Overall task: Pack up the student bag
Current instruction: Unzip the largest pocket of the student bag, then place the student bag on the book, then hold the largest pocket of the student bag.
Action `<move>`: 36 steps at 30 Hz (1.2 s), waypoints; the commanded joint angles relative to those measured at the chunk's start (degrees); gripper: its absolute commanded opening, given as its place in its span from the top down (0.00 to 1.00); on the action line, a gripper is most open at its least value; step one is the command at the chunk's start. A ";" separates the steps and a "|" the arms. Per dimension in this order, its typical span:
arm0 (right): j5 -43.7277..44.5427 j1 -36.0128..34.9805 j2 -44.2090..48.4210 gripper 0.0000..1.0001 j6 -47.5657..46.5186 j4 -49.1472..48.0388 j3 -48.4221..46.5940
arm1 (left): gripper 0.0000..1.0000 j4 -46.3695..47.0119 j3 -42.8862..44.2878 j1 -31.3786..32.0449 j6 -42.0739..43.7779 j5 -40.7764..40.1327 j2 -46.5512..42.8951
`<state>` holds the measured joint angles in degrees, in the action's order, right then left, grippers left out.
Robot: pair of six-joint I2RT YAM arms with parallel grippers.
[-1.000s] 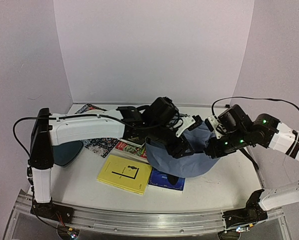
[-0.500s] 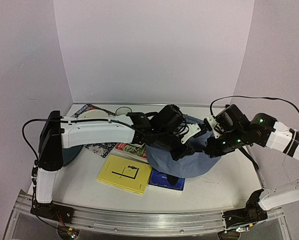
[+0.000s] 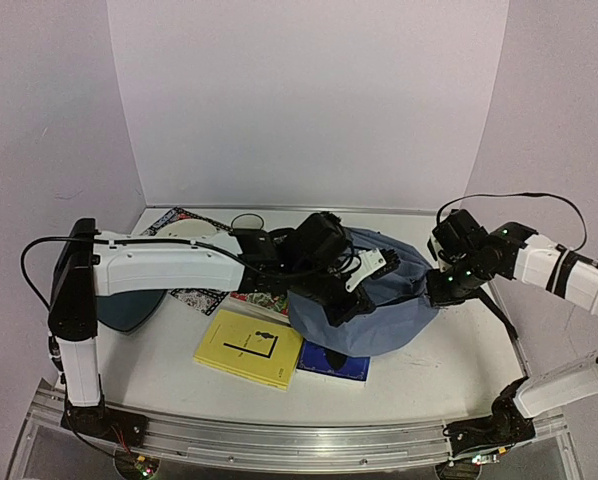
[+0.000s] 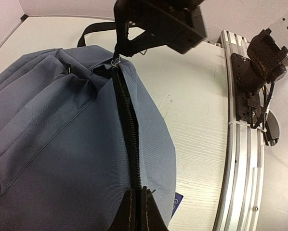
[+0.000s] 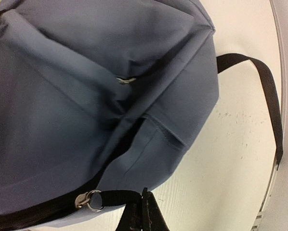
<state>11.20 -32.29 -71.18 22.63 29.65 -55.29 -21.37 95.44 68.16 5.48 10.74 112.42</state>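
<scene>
- Yellow book nearest; bag behind it, mid-table, domed.
- Left gripper clamped on the bag's zip seam; right gripper pinching the black tab by the slider.
- Judgement: keep the seam taut and draw the tab straight along the zip — no twisting.
- A second ago the left jaws stood open — now shut.

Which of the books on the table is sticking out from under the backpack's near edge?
The dark blue book: the student bag lies over its far part. The yellow book to its left shows its whole cover.
</scene>
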 commanded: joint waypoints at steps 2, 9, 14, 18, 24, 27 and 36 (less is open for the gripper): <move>6.45 7.28 -4.79 1.00 -1.50 1.81 1.21 | 1.00 -0.03 -3.69 0.23 -1.44 0.58 -6.52; -0.81 11.85 -10.32 1.00 -3.43 -1.51 -0.89 | 1.00 1.94 -8.99 0.22 -3.22 0.99 -9.41; -13.88 11.45 -10.09 0.90 -5.50 -4.17 -0.96 | 0.86 2.29 -7.27 0.13 -7.60 -2.41 -9.44; -14.83 9.66 -8.22 0.78 -6.59 -3.76 -1.32 | 0.60 2.40 -6.42 0.00 -10.37 -6.39 -10.59; -12.96 5.11 -4.52 0.55 -6.99 -0.29 -4.96 | 0.35 0.19 -8.93 -3.75 -21.80 -14.91 -16.04; -12.28 1.61 -4.55 0.43 -6.85 -0.21 -6.37 | 0.33 -0.80 -11.60 -6.88 -27.59 -14.71 -18.45; -11.20 -10.17 -11.60 0.16 -6.46 -2.13 -13.43 | 0.30 -3.68 -20.10 -14.38 -41.27 -11.45 -21.04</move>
<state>-0.80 -39.53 -79.24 16.27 26.11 -65.49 -22.87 77.62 54.63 -28.42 -2.55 91.94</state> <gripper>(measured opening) 0.817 0.694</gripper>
